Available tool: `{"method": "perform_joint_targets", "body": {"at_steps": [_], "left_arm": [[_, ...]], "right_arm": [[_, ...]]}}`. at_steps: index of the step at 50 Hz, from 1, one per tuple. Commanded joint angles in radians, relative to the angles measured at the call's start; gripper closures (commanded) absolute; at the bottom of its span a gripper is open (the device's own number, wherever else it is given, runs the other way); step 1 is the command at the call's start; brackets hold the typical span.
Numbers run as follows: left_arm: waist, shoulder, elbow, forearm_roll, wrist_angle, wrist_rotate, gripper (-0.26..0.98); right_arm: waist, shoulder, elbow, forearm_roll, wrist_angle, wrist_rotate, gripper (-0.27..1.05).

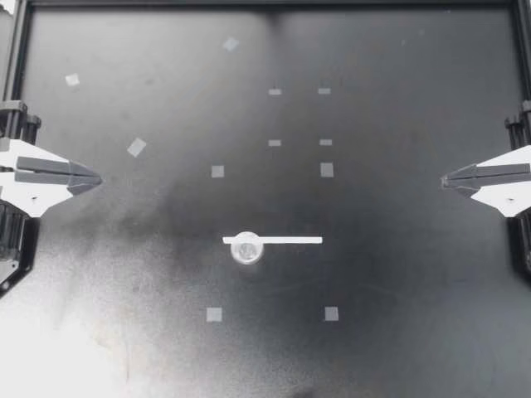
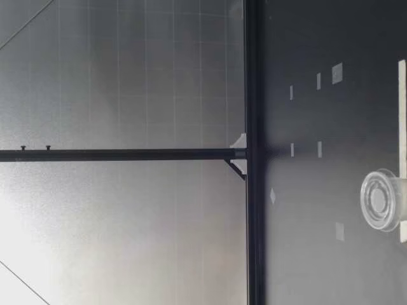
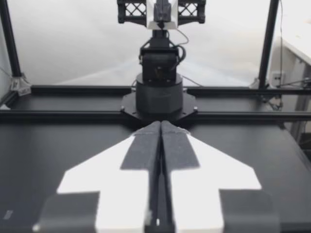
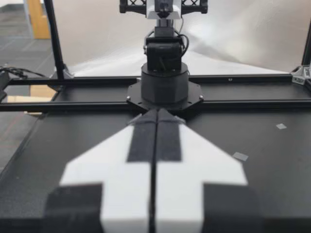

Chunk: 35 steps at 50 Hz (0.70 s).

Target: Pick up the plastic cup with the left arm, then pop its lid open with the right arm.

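Top view puts the small clear cup near the middle of the black table, a little toward my left, with a white strip running from it toward my right. The strip's end crosses the cup's edge there, but whether it rests on the rim or only lies against the cup I cannot tell. The low view shows the same pair, the cup close to that camera and the strip just behind it. By my judgement no handling of them shows yet. Both lie free on the table with nothing touching them, and everything that could be done with them is yet to be done. My left gripper hangs at the table's left edge and my right gripper at its right edge, each well apart from the cup and pointing in toward the middle. In the left wrist view the left gripper's fingers are pressed together with nothing between them, and the right wrist view shows the right gripper closed on nothing in the same way. By count there are one cup, one strip, two grippers, and eleven pale tape squares scattered over the table. Four of them sit about the cup and strip, and the other seven lie farther up the table.
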Motion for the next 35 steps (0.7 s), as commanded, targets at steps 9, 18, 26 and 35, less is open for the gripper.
{"method": "perform_joint_targets", "body": {"at_steps": [9,18,26,35], "left_arm": [[-0.005,-0.061,0.025,-0.003,-0.021,0.035,0.77],[-0.005,-0.032,0.003,-0.006,-0.008,0.037,0.77],[-0.005,0.043,-0.034,-0.008,0.012,0.034,0.76],[-0.005,0.143,-0.060,-0.009,0.014,0.029,0.74]], "right_arm": [[-0.009,-0.003,-0.009,0.012,-0.008,0.005,0.83],[-0.009,0.015,-0.048,0.041,0.023,0.003,0.83],[-0.009,0.072,-0.133,0.048,0.163,0.003,0.83],[-0.009,0.160,-0.199,0.048,0.196,0.005,0.83]]}}
